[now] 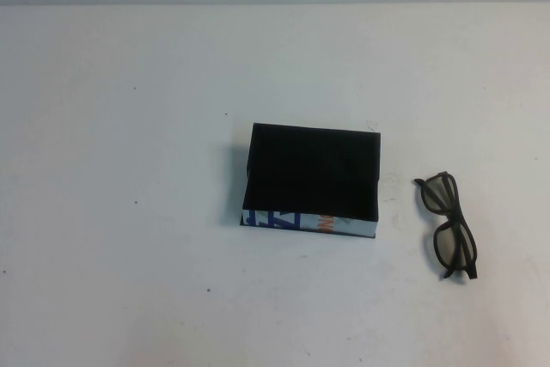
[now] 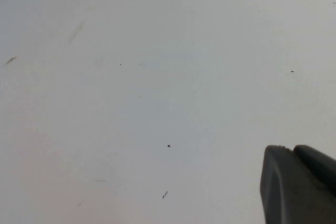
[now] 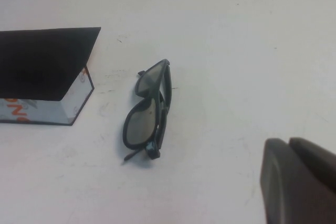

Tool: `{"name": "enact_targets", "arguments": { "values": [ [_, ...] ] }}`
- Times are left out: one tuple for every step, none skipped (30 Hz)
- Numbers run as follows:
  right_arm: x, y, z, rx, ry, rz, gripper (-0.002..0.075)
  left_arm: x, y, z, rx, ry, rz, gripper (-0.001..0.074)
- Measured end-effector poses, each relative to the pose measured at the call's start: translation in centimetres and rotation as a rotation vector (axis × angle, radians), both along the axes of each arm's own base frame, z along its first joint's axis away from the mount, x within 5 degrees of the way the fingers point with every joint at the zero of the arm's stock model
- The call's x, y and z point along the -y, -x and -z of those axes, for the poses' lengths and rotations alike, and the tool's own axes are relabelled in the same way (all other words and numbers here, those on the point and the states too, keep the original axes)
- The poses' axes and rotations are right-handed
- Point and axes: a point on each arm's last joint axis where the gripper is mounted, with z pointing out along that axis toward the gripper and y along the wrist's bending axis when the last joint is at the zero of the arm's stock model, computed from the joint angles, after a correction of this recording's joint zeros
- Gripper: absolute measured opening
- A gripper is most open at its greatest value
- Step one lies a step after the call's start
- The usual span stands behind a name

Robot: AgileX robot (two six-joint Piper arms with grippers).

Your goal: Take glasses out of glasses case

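Observation:
The glasses case (image 1: 311, 181), a black box with a white front panel printed in blue and orange, stands near the table's middle. The dark-framed glasses (image 1: 449, 223) lie folded on the table to its right, apart from it. In the right wrist view the glasses (image 3: 147, 111) lie beside the case (image 3: 44, 69). My right gripper (image 3: 289, 145) is shut and empty, some way from the glasses. My left gripper (image 2: 290, 150) is shut and empty over bare table. Neither arm shows in the high view.
The white table (image 1: 129, 169) stretches around the case, with a pale wall along its far edge (image 1: 275, 2). A few small dark specks mark the surface (image 2: 168, 145).

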Motion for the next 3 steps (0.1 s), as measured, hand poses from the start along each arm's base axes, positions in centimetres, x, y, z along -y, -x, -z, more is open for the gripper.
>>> {"name": "enact_targets", "arguments": {
  "values": [
    [0.0,0.0,0.0,0.0,0.0,0.0,-0.0016,0.0,0.0,0.0,0.0,0.0,0.0,-0.0005],
    [0.0,0.0,0.0,0.0,0.0,0.0,-0.0016,0.0,0.0,0.0,0.0,0.0,0.0,-0.0005],
    [0.0,0.0,0.0,0.0,0.0,0.0,-0.0016,0.0,0.0,0.0,0.0,0.0,0.0,-0.0005]
  ]
}}
